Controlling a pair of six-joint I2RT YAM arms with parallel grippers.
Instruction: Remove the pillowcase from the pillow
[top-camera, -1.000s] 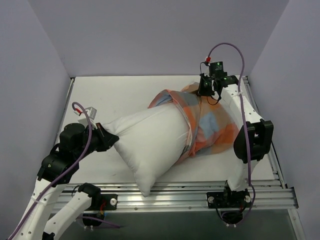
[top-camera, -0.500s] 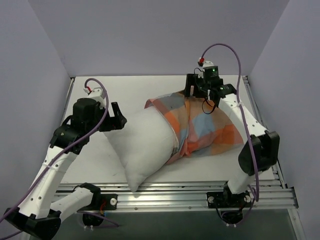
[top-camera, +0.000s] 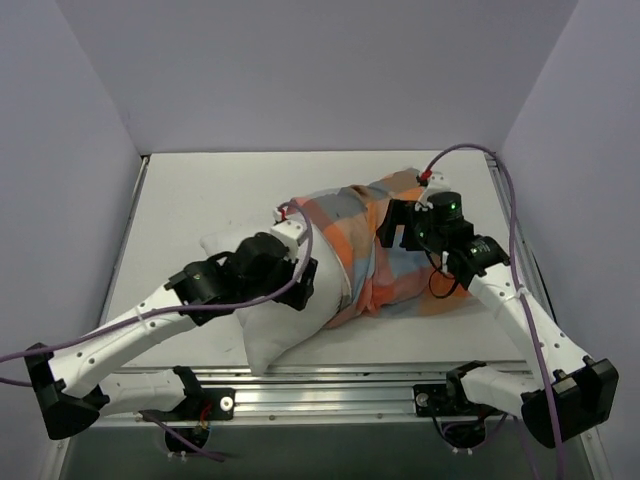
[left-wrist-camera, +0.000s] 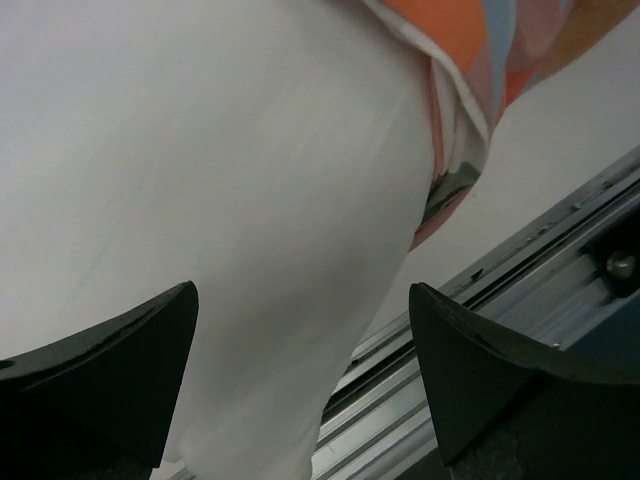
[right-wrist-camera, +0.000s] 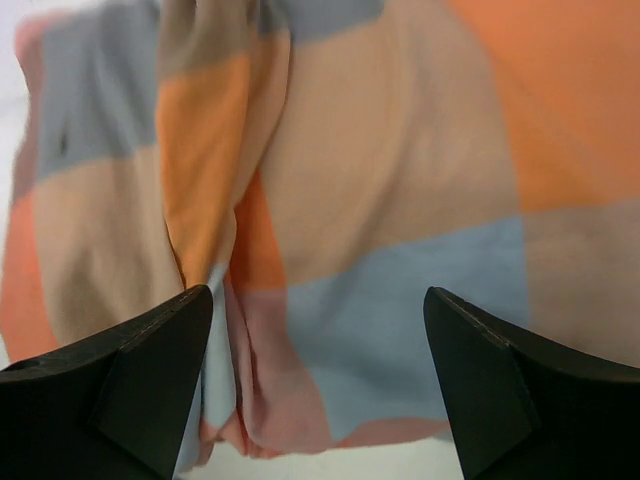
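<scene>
Lying slantwise across the worktop (top-camera: 200, 200), the pillow (top-camera: 265, 335) fills most of the middle. Its bare white end points toward the arm bases and its far end is sheathed in the pillowcase (top-camera: 360, 250). That split explains where each arm stands: one side needs holding back, the other needs pulling off.

The checked cloth is bunched in folds around the far half, directly beneath the right pincer (right-wrist-camera: 318, 295), with a deep crease running just inside its left finger. That pincer is spread wide above the cloth and grips nothing. I judge it is placed there to come down on a fold and draw the cover off the stuffing.

The left pincer (left-wrist-camera: 302, 300) is likewise spread and empty, with the plump white flank showing in the gap between its fingers. Whether they touch it I cannot tell. It looks a sensible spot to clamp the pillow so it does not travel with the cloth.

Beyond its right finger, the hem (left-wrist-camera: 455, 110) of the pillowcase shows a pale inner edge curling off the white fabric. Farther out on that side runs the metal rail (left-wrist-camera: 520, 310). The cover looks roughly half off, so I reckon the task is midway.
</scene>
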